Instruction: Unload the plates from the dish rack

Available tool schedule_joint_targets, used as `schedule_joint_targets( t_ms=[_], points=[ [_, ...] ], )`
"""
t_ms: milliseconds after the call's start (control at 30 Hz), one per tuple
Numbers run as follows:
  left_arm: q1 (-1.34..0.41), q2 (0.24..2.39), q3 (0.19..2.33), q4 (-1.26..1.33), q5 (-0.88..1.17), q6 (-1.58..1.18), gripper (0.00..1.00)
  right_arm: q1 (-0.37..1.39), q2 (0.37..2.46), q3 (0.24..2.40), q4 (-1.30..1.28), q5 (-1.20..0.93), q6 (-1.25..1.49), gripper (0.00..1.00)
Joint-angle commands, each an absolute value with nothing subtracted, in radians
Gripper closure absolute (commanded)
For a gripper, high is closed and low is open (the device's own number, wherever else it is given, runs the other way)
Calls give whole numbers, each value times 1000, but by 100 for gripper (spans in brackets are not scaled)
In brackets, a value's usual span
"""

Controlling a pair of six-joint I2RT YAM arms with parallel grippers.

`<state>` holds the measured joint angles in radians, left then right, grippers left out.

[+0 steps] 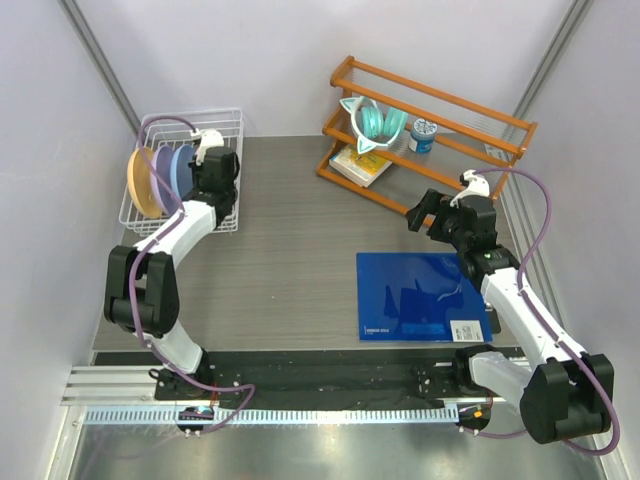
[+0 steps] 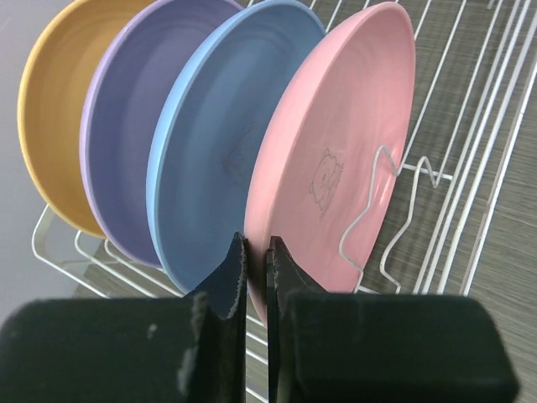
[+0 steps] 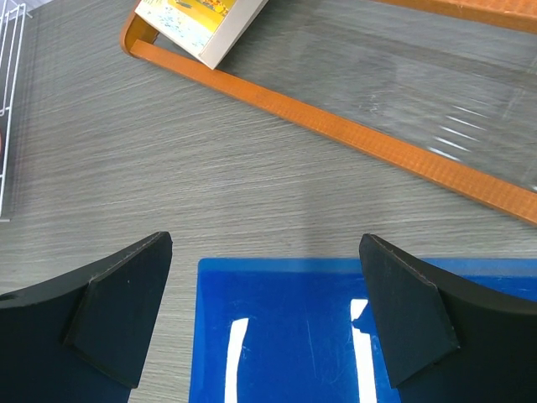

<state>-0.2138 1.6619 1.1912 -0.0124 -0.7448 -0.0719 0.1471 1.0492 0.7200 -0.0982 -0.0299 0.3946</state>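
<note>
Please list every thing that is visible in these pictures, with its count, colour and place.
dish rack: one, white wire, table's far left
plates: four, on edge in the dish rack: yellow-orange plate, lavender plate, blue plate, pink plate
shelf rack: one, orange wood, far right
headphones: one pair, teal, on the shelf rack
small jar: one, white and blue, on the shelf rack
book: one, yellowish, lowest shelf
mat: one, blue, near right
table: one, grey wood grain
left gripper: shut on the pink plate's rim
right gripper: open, above the mat's far edge
</note>
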Motion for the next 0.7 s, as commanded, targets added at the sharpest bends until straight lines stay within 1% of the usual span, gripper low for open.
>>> schedule_joint_targets(
  t_ms=[0,100,267,300,500,600,667],
  points=[
    [-222,1635,1232,-20,-778,-80,100,146,1045,718,-78,-35,388,0],
    [-233,1609,1238,-18,-816,-51,100,146,1057,718,-78,-55,396,0],
    [-275,1557,1262,-5,-940,53,100,147,1071,727,-80,-86,410,0],
    [-282,1552,1264,30,-945,70,100,147,1071,729,-80,-90,411,0],
    [-308,1575,1282,67,-1050,165,100,147,1066,726,-80,-101,419,0],
    [-327,1595,1285,132,-1149,231,100,147,1057,723,-83,-101,420,1],
    [-337,1597,1278,192,-1170,264,100,146,1057,726,-83,-113,422,0]
  ],
)
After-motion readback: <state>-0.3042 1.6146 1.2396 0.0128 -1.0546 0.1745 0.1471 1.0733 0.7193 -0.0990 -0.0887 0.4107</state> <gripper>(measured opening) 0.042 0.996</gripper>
